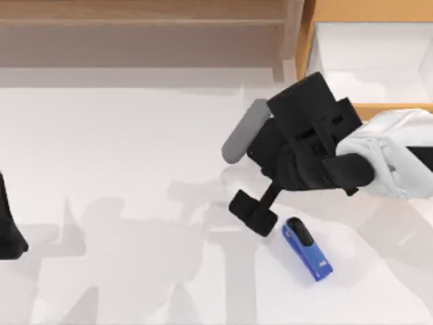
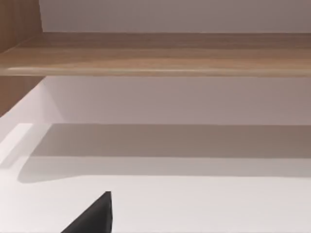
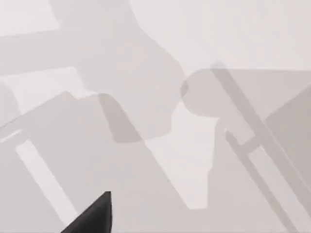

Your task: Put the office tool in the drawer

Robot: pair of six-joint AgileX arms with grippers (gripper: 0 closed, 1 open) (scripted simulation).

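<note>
While the stapler (image 1: 307, 248) lies untouched on the worktop (image 1: 122, 169), right tool (image 1: 254, 212) hovers just beside its upper-left end: approach step, no grasp yet.

Stapler sits lower right of centre in the top view, angled, black strip up, well apart from the drawer (image 1: 369, 57), which stands pulled out at the upper right with its white inside showing. Right tool's finger spread: cannot tell, one dark finger block visible. Left arm (image 1: 10, 227) parked at left edge, its tool's state unreadable too. Next move, I judge: shift toward lower right, line up across the stapler's narrow sides, descend, close. Top view gives stapler, drawer, both arms; left wrist view gives the wooden shelf unit (image 2: 160, 53); right wrist view gives bare worktop with shadows, no stapler.
</note>
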